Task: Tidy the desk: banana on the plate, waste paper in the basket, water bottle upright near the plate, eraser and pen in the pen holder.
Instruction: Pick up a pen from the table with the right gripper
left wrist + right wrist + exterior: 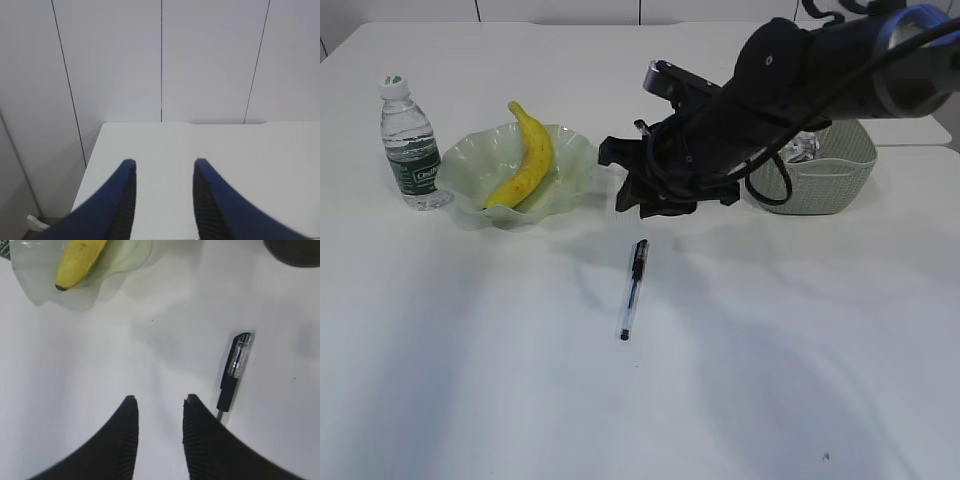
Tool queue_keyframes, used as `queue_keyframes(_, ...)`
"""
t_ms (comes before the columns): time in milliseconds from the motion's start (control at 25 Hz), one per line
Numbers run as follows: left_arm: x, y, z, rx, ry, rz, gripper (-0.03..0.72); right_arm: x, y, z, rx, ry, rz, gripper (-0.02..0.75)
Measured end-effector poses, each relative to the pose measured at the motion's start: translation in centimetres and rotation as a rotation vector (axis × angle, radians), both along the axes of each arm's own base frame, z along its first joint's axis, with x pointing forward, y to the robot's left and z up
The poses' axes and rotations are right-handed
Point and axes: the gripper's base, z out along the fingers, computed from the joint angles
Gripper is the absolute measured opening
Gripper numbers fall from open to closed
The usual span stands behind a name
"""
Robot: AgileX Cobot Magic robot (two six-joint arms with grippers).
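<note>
- White desk (770,380), pale panelled wall behind.
- Pen (233,371) lies flat on the desk, just right of the right gripper (159,405); jaws part-spread, empty.
- Risk: jaws closing off-line nudge or roll the pen.
- Banana (527,160) sits in plate (575,150); water bottle (408,145) upright beside it.
- Left gripper (164,167) raised, jaws apart, empty.

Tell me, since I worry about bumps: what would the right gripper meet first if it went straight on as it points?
Probably bare desk: the open right gripper points at white surface, with the pen just beside its line. Depth is unclear.
</note>
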Motion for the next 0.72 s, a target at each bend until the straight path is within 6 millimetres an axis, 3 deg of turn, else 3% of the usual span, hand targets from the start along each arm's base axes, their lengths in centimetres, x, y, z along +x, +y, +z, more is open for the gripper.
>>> queue_keyframes(720, 0.0, -0.02, -0.07, 0.0, 0.007, -0.002, 0.26, 0.13, 0.33, 0.2, 0.069, 0.012, -0.041, 0.233)
